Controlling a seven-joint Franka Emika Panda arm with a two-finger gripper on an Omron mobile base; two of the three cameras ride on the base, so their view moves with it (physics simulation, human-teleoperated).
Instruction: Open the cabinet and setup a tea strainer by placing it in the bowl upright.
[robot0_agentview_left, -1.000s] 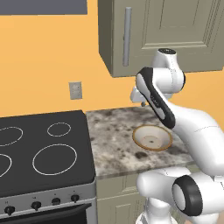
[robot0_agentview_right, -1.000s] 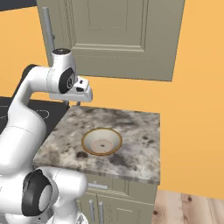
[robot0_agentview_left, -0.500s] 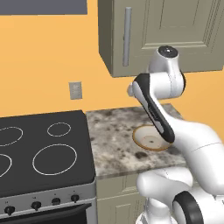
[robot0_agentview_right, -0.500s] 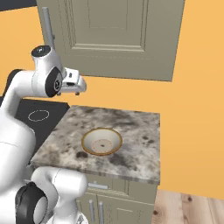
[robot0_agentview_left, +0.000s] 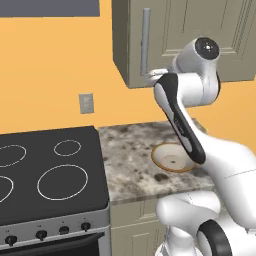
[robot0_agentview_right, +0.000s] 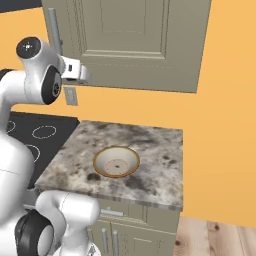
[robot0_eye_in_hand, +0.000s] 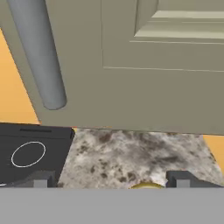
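The end effector (robot0_eye_in_hand: 109, 178), fingers spread and empty, hung near the closed cabinet (robot0_agentview_left: 200, 35) handle (robot0_agentview_left: 145, 40), above the counter (robot0_agentview_right: 150, 150).

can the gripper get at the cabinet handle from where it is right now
Probably yes. The gripper is open and sits just below the lower end of the cabinet handle, close to the closed cabinet door, and nothing lies between them.

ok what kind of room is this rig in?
A kitchen, simulated by the look of it. A black stove top with ring burners sits beside a speckled stone counter that holds a tan-rimmed bowl, and a grey-green wall cabinet with a silver bar handle hangs above.
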